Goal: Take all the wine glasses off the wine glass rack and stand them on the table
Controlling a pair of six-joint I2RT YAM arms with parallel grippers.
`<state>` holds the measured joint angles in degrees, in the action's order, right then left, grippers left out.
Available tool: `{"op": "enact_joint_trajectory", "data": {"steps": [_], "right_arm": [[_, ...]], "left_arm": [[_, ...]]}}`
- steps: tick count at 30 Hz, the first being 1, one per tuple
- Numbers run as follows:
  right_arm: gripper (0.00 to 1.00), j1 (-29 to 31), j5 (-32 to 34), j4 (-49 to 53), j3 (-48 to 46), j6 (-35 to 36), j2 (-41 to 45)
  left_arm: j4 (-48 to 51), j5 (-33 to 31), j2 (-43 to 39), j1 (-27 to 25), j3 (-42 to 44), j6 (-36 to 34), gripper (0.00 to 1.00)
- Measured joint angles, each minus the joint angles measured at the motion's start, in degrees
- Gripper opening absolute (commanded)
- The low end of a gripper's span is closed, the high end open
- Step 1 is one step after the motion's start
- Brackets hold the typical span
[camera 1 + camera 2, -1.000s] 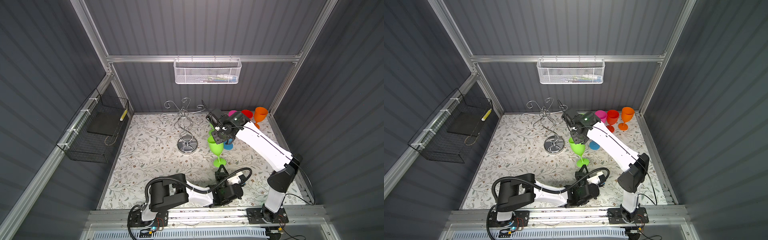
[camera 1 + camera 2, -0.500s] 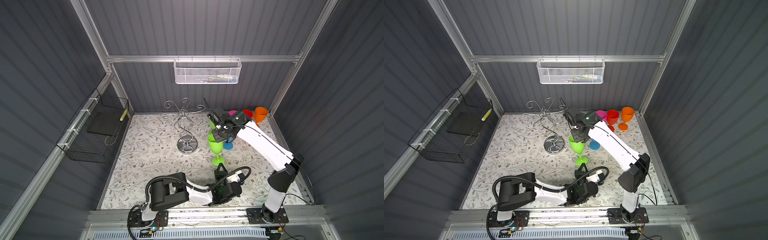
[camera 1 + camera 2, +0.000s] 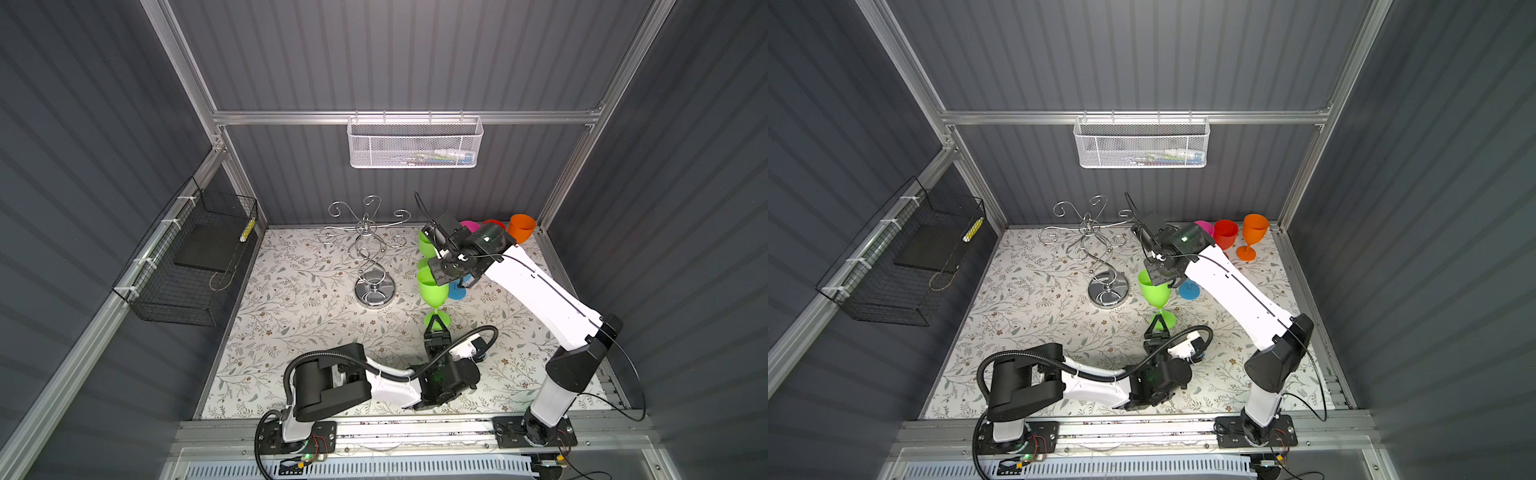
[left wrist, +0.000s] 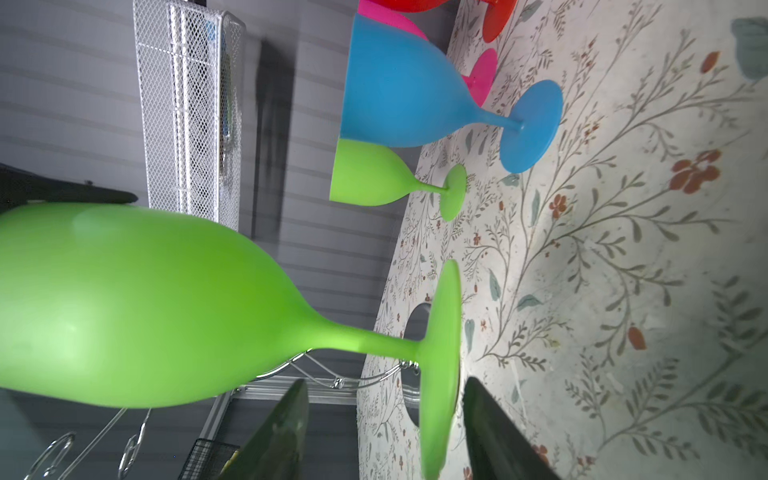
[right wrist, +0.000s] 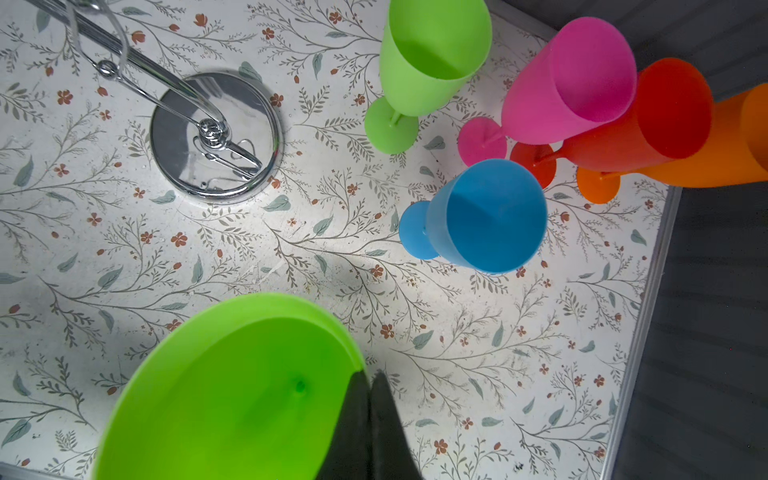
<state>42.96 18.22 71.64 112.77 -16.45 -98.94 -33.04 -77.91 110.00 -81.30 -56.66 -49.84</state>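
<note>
The wine glass [image 3: 432, 286], bright green, is already off the wine glass rack [image 3: 365, 249]; it is held upright above the flowered table [image 3: 291, 303], just beside the rack's mirror base and apart from it; all six scroll arms are bare. The right gripper [image 5: 370, 380] is clamped on the bowl's rim from above, its fingers pressed together over the thin wall; the left gripper [image 4: 385, 383] is released, jaws parted low at the foot, which sits between them with a gap showing on each side.

The risk, as I judge it, lies in that rim pinch; a thin edge held at one spot gives little hold, so any sideways pull could swing or tip the glass; letting go before the foot sits flat could topple it toward the blue glass [image 5: 490, 216] or the second green glass [image 5: 432, 54] close by; a careless retreat of the left gripper could clip the foot.

In both top views the right arm covers its own fingertips and most of the blue glass; the left wrist view cuts off the bowl's rim; the contents of the white mesh basket [image 3: 415, 143] are too small to make out.
</note>
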Motion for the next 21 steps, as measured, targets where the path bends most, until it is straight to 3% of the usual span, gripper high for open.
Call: {"op": "enact_joint_trajectory", "data": {"steps": [9, 15, 21], "right_arm": [[0.00, -0.02, 0.09, -6.67, -5.31, -0.02, 8.79], [0.00, -0.28, 0.44, -14.36, -12.94, 0.48, 14.12], [0.00, -2.51, 0.13, -23.47, -21.18, 2.05, 18.88]], "left_arm": [[3.63, -0.66, -2.71, -1.46, 2.10, 3.89, 0.85], [16.94, 1.55, -8.79, -3.19, 2.10, 15.50, 0.96], [28.22, 4.87, -13.92, -5.44, 2.14, 28.09, 0.98]]}}
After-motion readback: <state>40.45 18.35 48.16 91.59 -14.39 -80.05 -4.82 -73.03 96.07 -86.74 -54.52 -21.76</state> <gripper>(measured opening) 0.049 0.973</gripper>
